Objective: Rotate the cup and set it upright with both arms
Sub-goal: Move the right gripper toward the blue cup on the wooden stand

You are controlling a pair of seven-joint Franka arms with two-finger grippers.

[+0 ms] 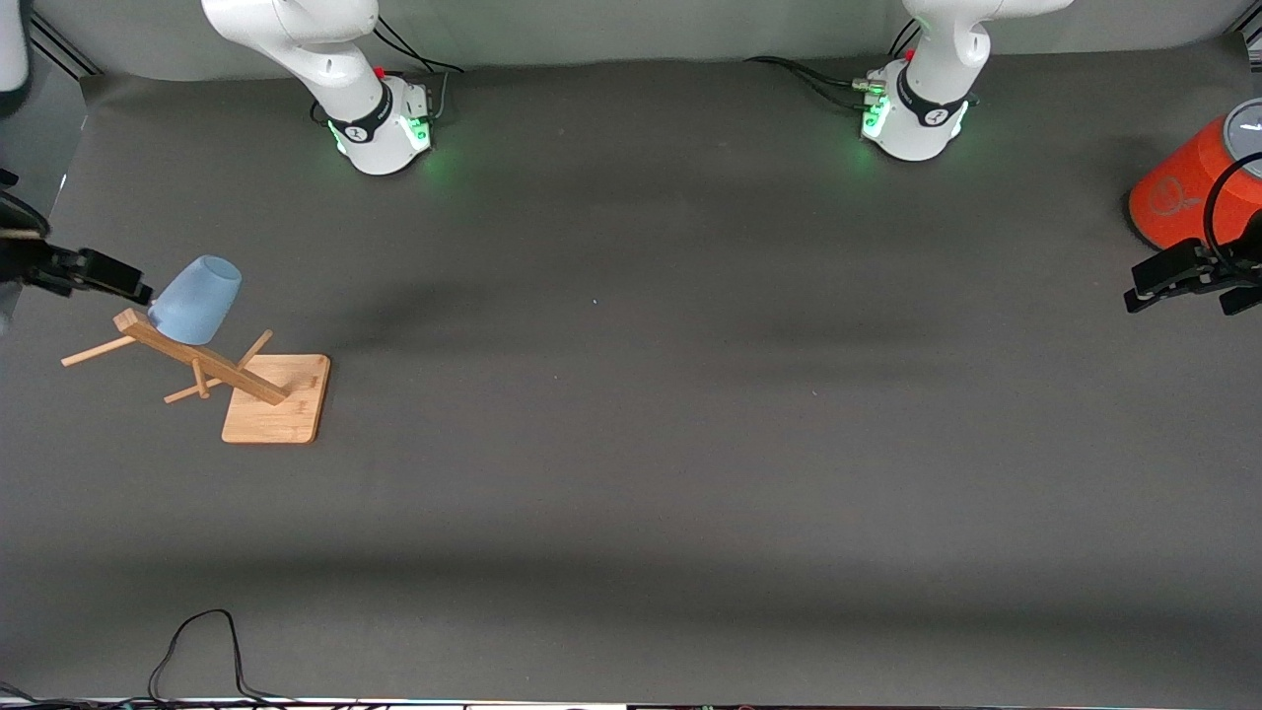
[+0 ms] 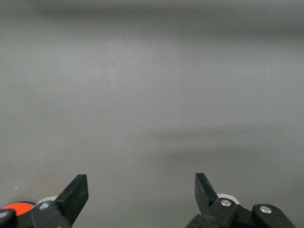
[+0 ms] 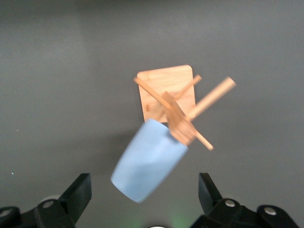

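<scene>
The pale blue cup [image 1: 196, 300] hangs mouth-down and tilted on a peg of a wooden rack [image 1: 276, 399], toward the right arm's end of the table. My right gripper [image 1: 133, 286] is open and higher than the cup. In the right wrist view the cup [image 3: 149, 159] has its narrow base below and between the open fingers of the right gripper [image 3: 144, 183], with gaps on both sides. My left gripper [image 1: 1178, 296] is open and empty, waiting over the left arm's end of the table; in the left wrist view [image 2: 141, 187] bare mat and an edge of the orange cylinder show.
A large orange cylinder [image 1: 1183, 192] with a grey top stands at the left arm's end, just beside the left gripper. The rack's pegs [image 1: 99, 350] stick out sideways around the cup. A black cable [image 1: 197, 641] lies at the table's near edge.
</scene>
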